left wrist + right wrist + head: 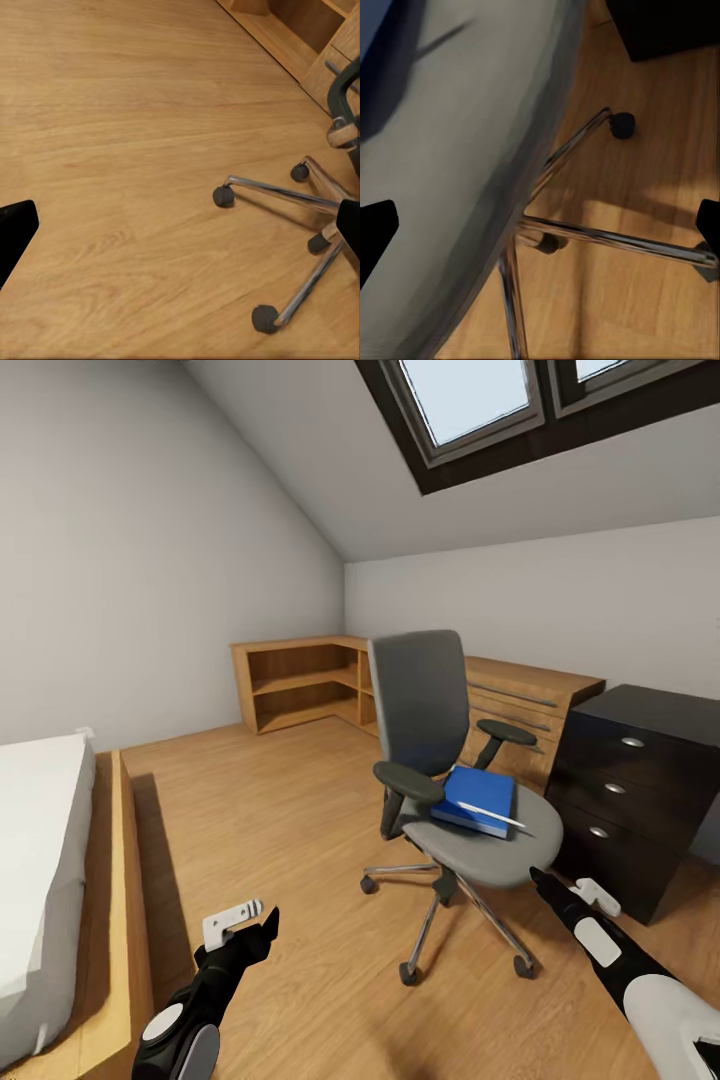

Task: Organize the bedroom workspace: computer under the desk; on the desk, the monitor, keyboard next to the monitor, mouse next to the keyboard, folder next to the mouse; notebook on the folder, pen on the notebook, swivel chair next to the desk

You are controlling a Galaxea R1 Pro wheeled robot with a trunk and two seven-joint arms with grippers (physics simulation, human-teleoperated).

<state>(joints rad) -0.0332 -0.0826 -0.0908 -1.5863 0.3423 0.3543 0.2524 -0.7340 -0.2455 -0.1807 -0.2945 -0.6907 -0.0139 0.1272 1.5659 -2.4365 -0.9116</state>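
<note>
Folder (478, 797) beyond right gripper's (568, 891) jaws

the head view looks forward and down from standing height across the wooden floor (280, 810) at the swivel chair (440, 760), a few steps off. the left wrist view faces the floor and chair base (300, 217) from low down. the right wrist view sits close over the seat edge (457, 165) and legs.
</note>
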